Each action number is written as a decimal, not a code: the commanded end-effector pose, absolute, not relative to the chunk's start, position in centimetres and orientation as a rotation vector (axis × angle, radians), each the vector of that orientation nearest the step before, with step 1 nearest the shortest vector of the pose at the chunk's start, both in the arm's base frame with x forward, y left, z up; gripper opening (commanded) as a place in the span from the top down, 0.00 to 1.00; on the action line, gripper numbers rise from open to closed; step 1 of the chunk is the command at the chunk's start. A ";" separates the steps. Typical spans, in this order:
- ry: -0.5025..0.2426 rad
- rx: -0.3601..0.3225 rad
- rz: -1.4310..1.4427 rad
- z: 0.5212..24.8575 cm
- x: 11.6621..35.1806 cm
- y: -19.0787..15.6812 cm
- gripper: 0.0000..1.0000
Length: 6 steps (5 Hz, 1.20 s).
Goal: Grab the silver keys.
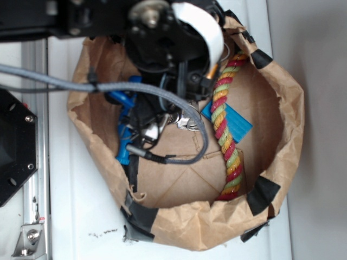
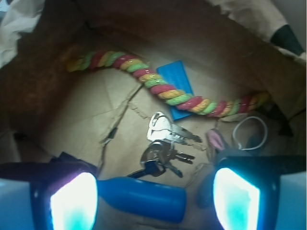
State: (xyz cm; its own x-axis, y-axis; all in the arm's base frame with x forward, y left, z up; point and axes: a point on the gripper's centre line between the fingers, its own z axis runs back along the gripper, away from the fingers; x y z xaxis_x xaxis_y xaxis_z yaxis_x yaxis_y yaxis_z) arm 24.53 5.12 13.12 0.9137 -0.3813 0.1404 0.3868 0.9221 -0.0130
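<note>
The silver keys (image 2: 163, 143) lie on the brown floor of the paper bag (image 2: 96, 115), a blue-headed key at their near end and a pink-eared plush (image 2: 217, 140) to their right. In the exterior view the keys (image 1: 183, 121) glint just right of the arm. My gripper (image 2: 153, 201) is open, its glowing fingers (image 2: 72, 201) wide apart and hovering short of the keys. A blue tool handle (image 2: 144, 197) lies across the gap between them, below the keys in the wrist view. In the exterior view the arm hides most of the gripper (image 1: 147, 125).
A red, yellow and green rope (image 1: 226, 130) runs across the bag, over a flat blue card (image 2: 176, 84). A white cord loop (image 2: 249, 132) lies far right. The bag's crumpled taped walls (image 1: 282, 124) ring everything. A grey cable (image 1: 184, 157) hangs from the arm.
</note>
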 end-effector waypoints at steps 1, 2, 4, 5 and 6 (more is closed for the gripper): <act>-0.164 -0.002 -0.375 12.3 24.4 5.9 0.00; -0.166 -0.001 -0.350 11.8 25.3 5.6 0.00; -0.062 -0.046 -0.343 9.4 27.5 5.8 0.00; -0.032 -0.051 -0.381 8.2 27.3 6.2 0.00; -0.022 -0.038 -0.420 6.7 26.5 6.2 0.00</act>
